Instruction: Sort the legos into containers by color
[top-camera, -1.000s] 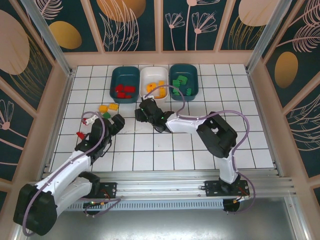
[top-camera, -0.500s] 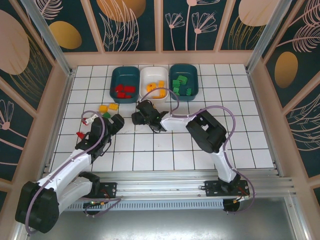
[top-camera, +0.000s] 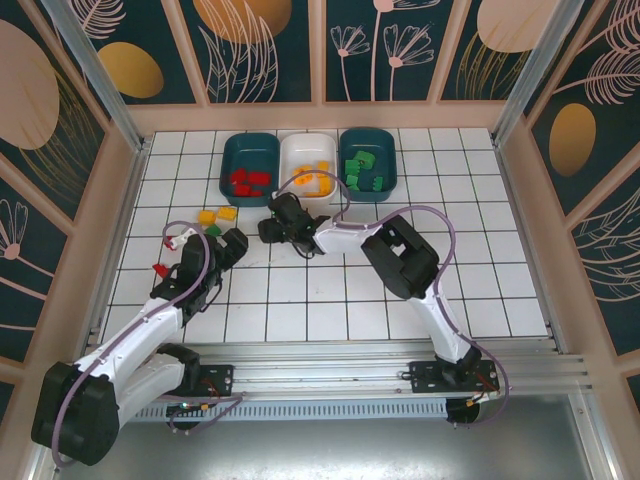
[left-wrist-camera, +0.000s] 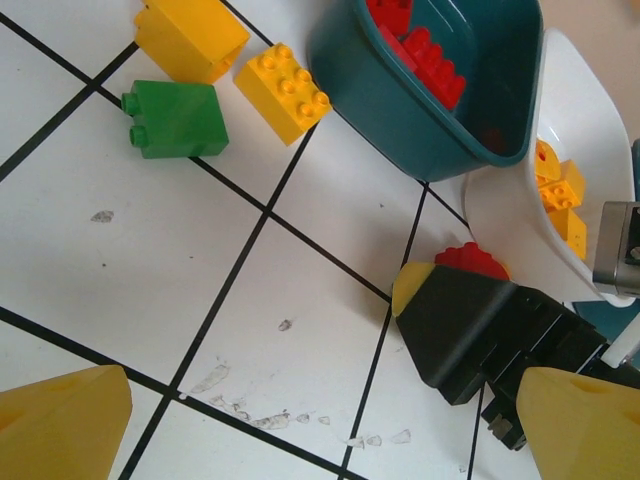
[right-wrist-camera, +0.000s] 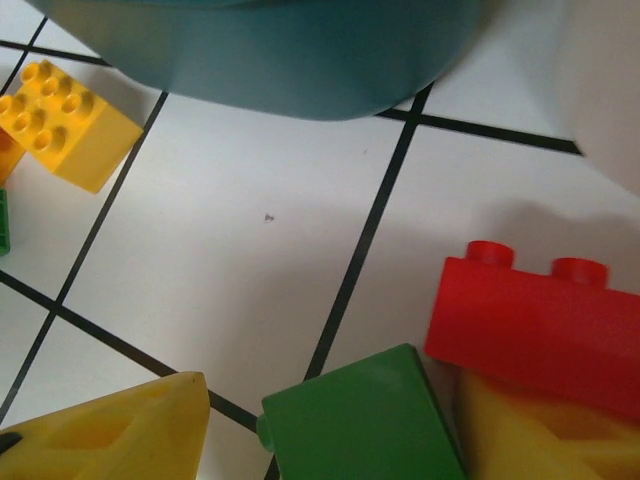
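Three containers stand in a row at the back: a teal one (top-camera: 250, 165) with red legos, a white one (top-camera: 308, 165) with yellow-orange ones and a teal one (top-camera: 368, 160) with green ones. My right gripper (top-camera: 272, 228) is low on the tiles in front of the left teal container (right-wrist-camera: 300, 60). Its jaws are open around a green brick (right-wrist-camera: 365, 420), which has a gap on its left side. A red brick (right-wrist-camera: 540, 325) lies against its right fingertip. My left gripper (top-camera: 228, 245) is wide open over bare tile (left-wrist-camera: 320, 430). Two yellow bricks (left-wrist-camera: 283, 92) and a green brick (left-wrist-camera: 175, 120) lie ahead of it.
Two red bricks lie at the far left of the tiled floor. The two grippers are about one tile apart. Wooden walls enclose the work area.
My right gripper has moved down and left, toward the left teal container and the left gripper. The left arm has stayed still.
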